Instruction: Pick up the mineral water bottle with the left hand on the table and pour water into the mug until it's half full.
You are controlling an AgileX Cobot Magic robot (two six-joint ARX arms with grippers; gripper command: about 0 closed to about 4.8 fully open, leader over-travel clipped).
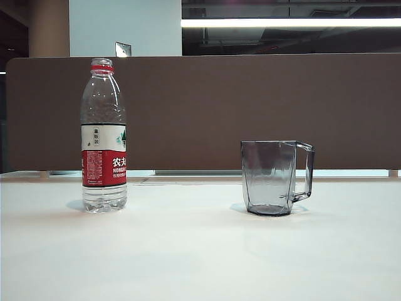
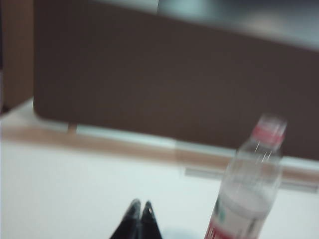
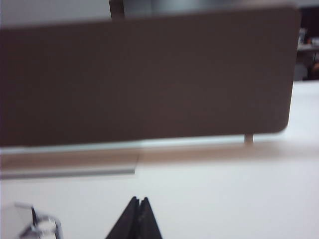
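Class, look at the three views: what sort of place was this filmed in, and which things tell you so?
Probably an office or lab desk. A white table backed by a brown divider panel, a ceiling strip light beyond, and only a mineral water bottle and a mug set out.

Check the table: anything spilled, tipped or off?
Nothing stands out. Bottle upright, uncapped, mug upright beside it, table dry. Left gripper and right gripper shut, clear of both.

A brown partition panel (image 1: pixel 250 113) backs the scene, with a ceiling strip light (image 1: pixel 288 22) glowing beyond.
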